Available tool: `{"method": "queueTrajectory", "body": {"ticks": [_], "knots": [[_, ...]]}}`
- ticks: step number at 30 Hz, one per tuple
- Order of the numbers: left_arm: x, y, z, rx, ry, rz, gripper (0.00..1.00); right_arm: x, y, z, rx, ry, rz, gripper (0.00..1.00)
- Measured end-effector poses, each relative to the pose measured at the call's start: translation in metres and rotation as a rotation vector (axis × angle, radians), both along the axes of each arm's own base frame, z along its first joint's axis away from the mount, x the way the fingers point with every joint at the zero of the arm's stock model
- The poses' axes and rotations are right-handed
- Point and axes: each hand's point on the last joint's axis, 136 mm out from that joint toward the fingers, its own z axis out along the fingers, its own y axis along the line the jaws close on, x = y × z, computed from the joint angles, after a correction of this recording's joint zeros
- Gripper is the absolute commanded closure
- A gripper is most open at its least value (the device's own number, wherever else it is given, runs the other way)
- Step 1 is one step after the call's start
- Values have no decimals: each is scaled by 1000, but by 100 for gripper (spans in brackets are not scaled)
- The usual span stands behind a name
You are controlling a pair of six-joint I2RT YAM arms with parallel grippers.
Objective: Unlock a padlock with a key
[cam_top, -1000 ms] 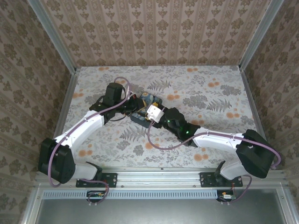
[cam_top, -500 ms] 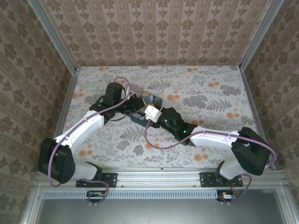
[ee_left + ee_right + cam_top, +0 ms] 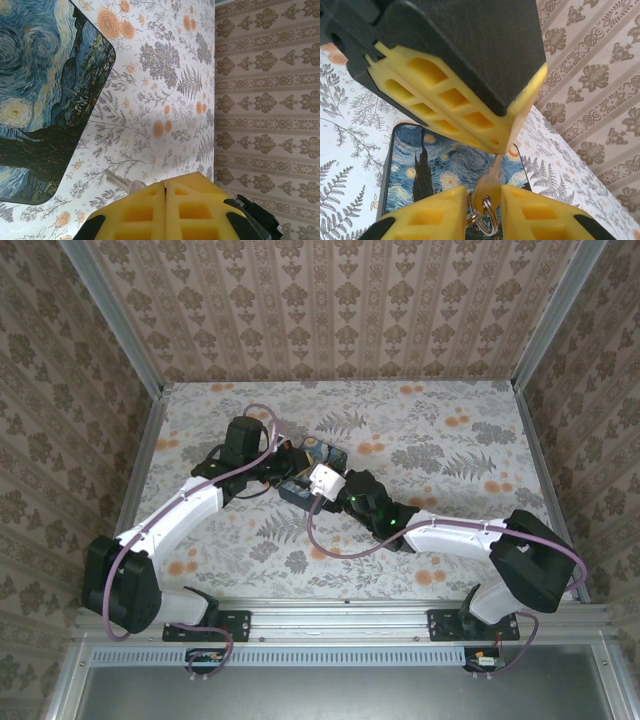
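Note:
My left gripper (image 3: 165,184) is shut on the key, whose silver blade (image 3: 116,178) sticks out past its yellow fingers. In the right wrist view those left fingers (image 3: 470,120) hang from above and pinch the key's shaft. The key's pale golden head (image 3: 486,192) and its ring (image 3: 482,220) sit between the pads of my right gripper (image 3: 484,195). The right jaws stand narrowly open around the head, with a slim gap on the left. The two grippers meet over the dark blue painted box (image 3: 325,453). The padlock is hidden.
The blue painted box (image 3: 430,165) lies flat on the floral table cloth (image 3: 440,440) just under both grippers. Patterned walls (image 3: 330,310) close the table at the back and sides. Open cloth lies to the right and behind.
My right gripper has crept left toward the left gripper and its jaws have narrowed around the key's head. The left arm has stayed still, holding the key.

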Motion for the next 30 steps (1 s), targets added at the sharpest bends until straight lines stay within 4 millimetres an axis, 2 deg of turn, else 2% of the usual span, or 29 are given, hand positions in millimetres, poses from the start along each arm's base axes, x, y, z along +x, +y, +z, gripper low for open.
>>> {"method": "queueTrajectory", "body": {"ticks": [4, 11, 19, 23, 24, 26, 28, 30], "knots": [[0, 0, 0, -1, 2, 2, 100, 1, -1, 1, 2, -4, -7, 84], [0, -2, 1, -12, 7, 9, 100, 3, -2, 2, 9, -6, -21, 81], [1, -5, 4, -28, -5, 10, 100, 4, -2, 6, 27, -4, -35, 97], [2, -5, 4, -29, -5, 14, 100, 5, -3, 5, 29, 1, -39, 100], [2, -5, 4, -29, -4, 14, 97, 5, -3, 5, 30, 3, -39, 100], [2, -5, 3, -27, -5, 16, 68, 4, -3, 5, 35, 9, -41, 100], [1, -4, 2, -21, 2, 18, 55, 4, -5, 5, 48, 25, -45, 100], [2, 0, -1, -8, 4, 22, 50, 3, -9, 8, 69, 48, -46, 100]]}}
